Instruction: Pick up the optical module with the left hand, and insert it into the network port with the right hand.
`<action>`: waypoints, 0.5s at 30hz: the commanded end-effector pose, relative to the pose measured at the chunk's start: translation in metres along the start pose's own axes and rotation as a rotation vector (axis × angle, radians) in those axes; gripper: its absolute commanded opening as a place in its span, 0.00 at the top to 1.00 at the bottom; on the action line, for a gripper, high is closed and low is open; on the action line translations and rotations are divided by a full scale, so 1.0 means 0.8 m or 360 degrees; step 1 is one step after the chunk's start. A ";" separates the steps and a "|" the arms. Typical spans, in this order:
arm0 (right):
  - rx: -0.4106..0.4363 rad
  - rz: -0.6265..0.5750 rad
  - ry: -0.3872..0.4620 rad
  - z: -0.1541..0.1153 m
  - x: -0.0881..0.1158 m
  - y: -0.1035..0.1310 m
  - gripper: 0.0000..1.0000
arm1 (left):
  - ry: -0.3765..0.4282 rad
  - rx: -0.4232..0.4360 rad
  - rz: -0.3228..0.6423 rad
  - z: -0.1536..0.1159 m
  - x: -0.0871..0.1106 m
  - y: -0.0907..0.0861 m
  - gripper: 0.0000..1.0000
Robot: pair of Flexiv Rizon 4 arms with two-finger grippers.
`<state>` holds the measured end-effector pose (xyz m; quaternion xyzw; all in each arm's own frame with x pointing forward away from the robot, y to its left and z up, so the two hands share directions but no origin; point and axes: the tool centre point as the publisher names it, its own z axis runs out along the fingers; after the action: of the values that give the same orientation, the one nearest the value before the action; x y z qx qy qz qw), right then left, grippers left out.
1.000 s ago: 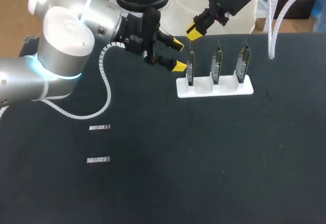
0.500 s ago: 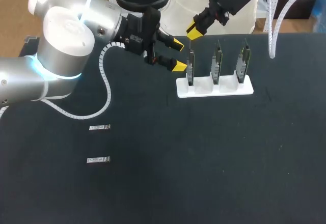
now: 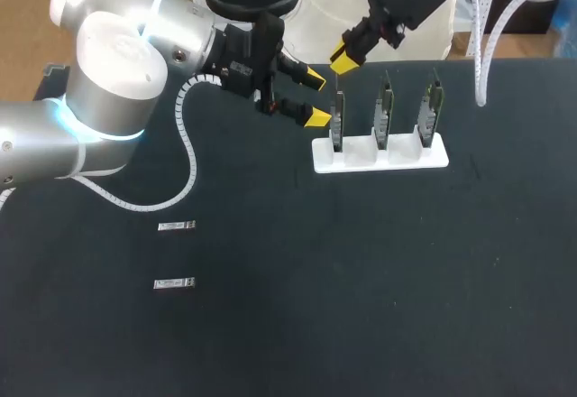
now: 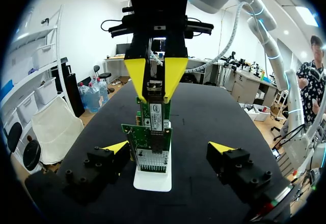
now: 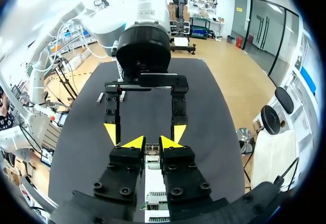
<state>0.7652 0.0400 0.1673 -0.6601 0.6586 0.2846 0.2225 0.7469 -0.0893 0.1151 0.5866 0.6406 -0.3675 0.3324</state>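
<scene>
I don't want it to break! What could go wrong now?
The optical module pinched in the right fingers has its lower end in the leftmost card's port; if misaligned, it might jam on the port or tip the card. The open left fingers sit close beside that card and could bump it.

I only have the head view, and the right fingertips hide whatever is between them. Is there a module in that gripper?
Observer: Yes. In the left wrist view the right gripper is shut on a module, held upright.
Operator: Is it over the holder?
Observer: The right wrist view looks down past the module at the white holder, directly beneath it.
Operator: Is the left gripper carrying anything?
Observer: No. Its own view shows the left gripper open and empty, with the nearest card ahead between its spread fingers, untouched.
</scene>
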 end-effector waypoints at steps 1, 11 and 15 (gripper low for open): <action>0.0006 0.0012 -0.0003 0.002 0.003 0.002 1.00 | 0.0007 0.0004 -0.0002 0.000 -0.001 0.002 0.00; 0.0019 0.0039 -0.0035 -0.001 0.002 0.004 0.00 | 0.0007 0.0004 -0.0002 0.000 -0.001 0.002 0.00; 0.0000 0.0059 -0.0091 -0.009 0.002 0.004 0.00 | 0.0007 0.0004 -0.0002 0.000 -0.001 0.002 0.00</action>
<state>0.7653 0.0403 0.1696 -0.6431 0.6669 0.2976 0.2303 0.7469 -0.0893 0.1151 0.5866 0.6406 -0.3675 0.3324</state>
